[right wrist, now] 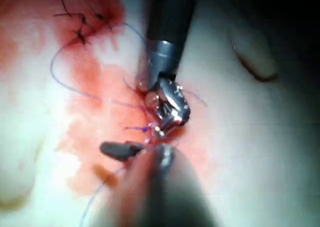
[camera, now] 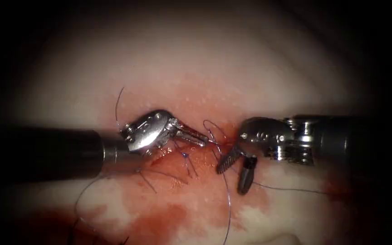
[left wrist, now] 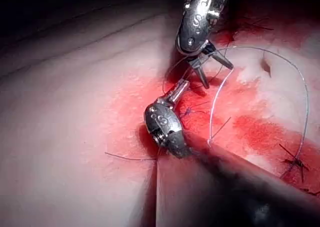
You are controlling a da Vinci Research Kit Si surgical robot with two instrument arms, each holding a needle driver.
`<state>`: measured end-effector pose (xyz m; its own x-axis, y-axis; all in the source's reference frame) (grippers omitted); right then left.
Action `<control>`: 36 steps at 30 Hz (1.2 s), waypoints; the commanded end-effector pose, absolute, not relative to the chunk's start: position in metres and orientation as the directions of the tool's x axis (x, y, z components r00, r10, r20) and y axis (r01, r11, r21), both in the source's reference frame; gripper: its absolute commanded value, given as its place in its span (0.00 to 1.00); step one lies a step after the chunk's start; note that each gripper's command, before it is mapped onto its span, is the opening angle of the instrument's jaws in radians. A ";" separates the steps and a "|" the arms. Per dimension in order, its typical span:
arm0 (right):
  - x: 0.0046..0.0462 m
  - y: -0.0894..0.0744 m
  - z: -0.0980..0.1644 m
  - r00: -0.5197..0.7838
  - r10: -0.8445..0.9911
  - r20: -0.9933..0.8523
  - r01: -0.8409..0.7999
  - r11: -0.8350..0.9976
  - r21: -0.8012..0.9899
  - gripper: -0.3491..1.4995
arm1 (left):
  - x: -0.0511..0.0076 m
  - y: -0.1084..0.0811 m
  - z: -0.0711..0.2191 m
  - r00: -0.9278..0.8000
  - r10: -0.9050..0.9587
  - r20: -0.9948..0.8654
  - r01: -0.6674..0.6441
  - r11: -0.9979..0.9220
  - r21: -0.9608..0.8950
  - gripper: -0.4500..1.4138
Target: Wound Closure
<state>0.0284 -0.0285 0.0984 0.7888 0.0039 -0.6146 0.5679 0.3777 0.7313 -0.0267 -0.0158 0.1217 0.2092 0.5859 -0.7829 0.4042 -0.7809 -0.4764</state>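
**Both pincers at the cut, thread between them, no needle located**

tissue: pale slab, red fluid pooled on the near side of both pincers. The cut lies directly between the two pincer tips, running roughly along the line that joins them.

left pincer: enters from the picture's left. Jaws pressed together, tips pointing toward the right pincer and right at a small thread loop; looks like it's pinching the thread there, but that's a judgement, the contact is tiny. Left wrist view backs up the closed state.

right pincer: jaws spread wide, pointing down toward the tissue, nothing in them. Thread passes just beside its tips, one strand trailing off under its shaft.

knot: small purple tie, short cut ends, sits just below the left pincer's jaws, nearer left than right.

needle: can't make it out. Can't say whether it's in the tissue.

Key relation: the loop sits at the left pincer's tips and just above the right pincer's spread jaws; left is the nearer arm.
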 end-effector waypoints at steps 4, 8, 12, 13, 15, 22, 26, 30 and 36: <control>0.0288 -0.028 0.099 0.794 0.011 -0.608 0.560 0.378 0.738 0.76 | -0.0273 -0.016 0.122 0.206 0.585 -0.784 0.406 -0.780 -0.476 0.00; 0.0280 -0.027 0.099 0.811 0.001 -0.586 0.541 0.383 0.749 0.74 | -0.0273 -0.016 0.122 0.205 0.585 -0.785 0.406 -0.781 -0.476 0.00; 0.0274 -0.027 0.099 0.837 -0.068 -0.542 0.523 0.390 0.758 0.72 | -0.0274 -0.016 0.122 0.205 0.585 -0.785 0.406 -0.781 -0.476 0.00; 0.0273 -0.027 0.099 0.854 -0.115 -0.507 0.506 0.410 0.759 0.71 | -0.0275 -0.016 0.122 0.205 0.585 -0.785 0.403 -0.781 -0.477 0.00; 0.0273 -0.027 0.100 0.859 -0.122 -0.497 0.500 0.411 0.763 0.71 | -0.0275 -0.016 0.122 0.205 0.585 -0.785 0.403 -0.781 -0.477 0.00; 0.0275 -0.029 0.101 0.889 -0.178 -0.422 0.457 0.402 0.793 0.70 | -0.0277 -0.017 0.122 0.203 0.585 -0.785 0.406 -0.780 -0.476 0.00; 0.0276 -0.030 0.102 0.900 -0.195 -0.389 0.435 0.406 0.804 0.69 | -0.0277 -0.017 0.122 0.203 0.585 -0.785 0.407 -0.780 -0.476 0.00; 0.0271 -0.031 0.103 0.905 -0.222 -0.363 0.424 0.388 0.819 0.74 | -0.0277 -0.017 0.122 0.203 0.585 -0.785 0.407 -0.780 -0.476 0.00; 0.0261 -0.032 0.103 0.911 -0.269 -0.314 0.398 0.367 0.841 0.60 | -0.0278 -0.017 0.122 0.203 0.585 -0.785 0.411 -0.779 -0.474 0.00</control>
